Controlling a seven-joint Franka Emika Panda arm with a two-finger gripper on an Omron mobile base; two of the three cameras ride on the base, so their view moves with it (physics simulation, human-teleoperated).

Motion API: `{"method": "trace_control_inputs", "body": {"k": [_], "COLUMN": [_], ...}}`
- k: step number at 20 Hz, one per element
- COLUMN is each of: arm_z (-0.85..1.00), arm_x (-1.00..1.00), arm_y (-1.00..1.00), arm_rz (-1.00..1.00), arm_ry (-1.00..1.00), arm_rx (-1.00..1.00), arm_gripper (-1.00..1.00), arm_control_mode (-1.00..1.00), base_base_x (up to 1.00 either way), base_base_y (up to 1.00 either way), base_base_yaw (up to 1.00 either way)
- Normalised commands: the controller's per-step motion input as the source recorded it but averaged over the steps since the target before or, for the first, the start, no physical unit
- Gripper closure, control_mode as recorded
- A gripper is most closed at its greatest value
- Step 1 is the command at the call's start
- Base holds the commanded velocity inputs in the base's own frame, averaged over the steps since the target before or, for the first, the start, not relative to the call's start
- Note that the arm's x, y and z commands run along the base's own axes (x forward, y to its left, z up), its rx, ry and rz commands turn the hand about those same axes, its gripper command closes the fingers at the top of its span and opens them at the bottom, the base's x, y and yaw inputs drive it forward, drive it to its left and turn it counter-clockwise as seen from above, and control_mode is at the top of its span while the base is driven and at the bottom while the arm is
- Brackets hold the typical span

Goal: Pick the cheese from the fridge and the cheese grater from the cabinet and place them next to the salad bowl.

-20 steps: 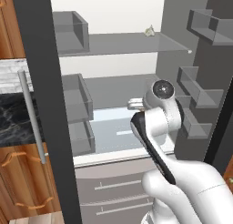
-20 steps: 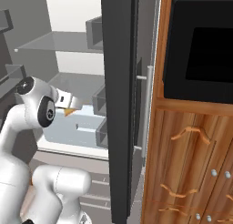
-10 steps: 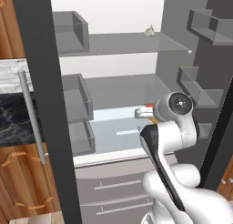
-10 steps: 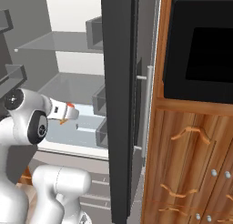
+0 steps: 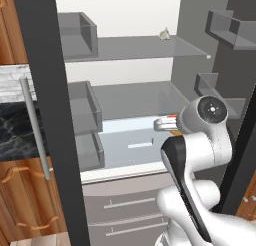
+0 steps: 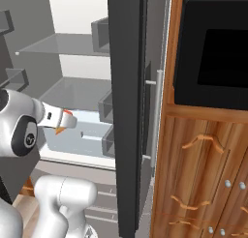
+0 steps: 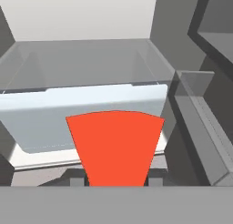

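Note:
My gripper [image 7: 116, 180] is shut on the cheese [image 7: 116, 143], whose red rind side faces the hand camera. The fridge [image 5: 140, 50] stands open in front of me, with grey shelves and a pale blue-white drawer [image 5: 125, 137]. In the left base view my gripper [image 5: 164, 124] hangs just in front of that drawer, with a bit of orange cheese [image 5: 172, 118] at its tip. The right base view has the gripper [image 6: 59, 122] holding the cheese [image 6: 63, 126] before the drawer [image 6: 87, 130]. The cheese grater and the salad bowl are out of view.
A pale lump [image 5: 164, 34] lies on the fridge's top shelf. The dark fridge door [image 5: 47, 115] with its silver bar handle [image 5: 35, 125] stands open on the left. Door bins [image 5: 230, 25] jut out at the right. Wooden cupboards [image 6: 203, 174] and a dark oven panel [image 6: 213, 53] lie further right.
The arm has swung to the right in the left base view and the hand has drawn back from the drawer, carrying the cheese with it.

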Motion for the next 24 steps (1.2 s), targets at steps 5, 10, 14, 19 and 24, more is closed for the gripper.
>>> {"method": "trace_control_inputs", "body": {"k": [5,10,14,19,24], "arm_z": [0.00,0.00,0.00,0.00,0.00], "arm_x": [-0.05,-0.06,0.00,0.00,0.00], "arm_y": [0.00,0.00,0.00,0.00,0.00], "arm_rz": [0.00,0.00,0.00,0.00,0.00], "arm_ry": [0.00,0.00,0.00,0.00,0.00], "arm_rx": [0.00,0.00,0.00,0.00,0.00], "arm_gripper": [1.00,1.00,1.00,1.00,1.00], "arm_control_mode": [-1.00,1.00,1.00,1.00,1.00], "base_base_x": [0.00,-0.37,-0.51,-0.51,-0.58], "base_base_y": [0.00,0.00,0.00,0.00,0.00], "base_base_yaw": [0.00,0.00,0.00,0.00,0.15]}}
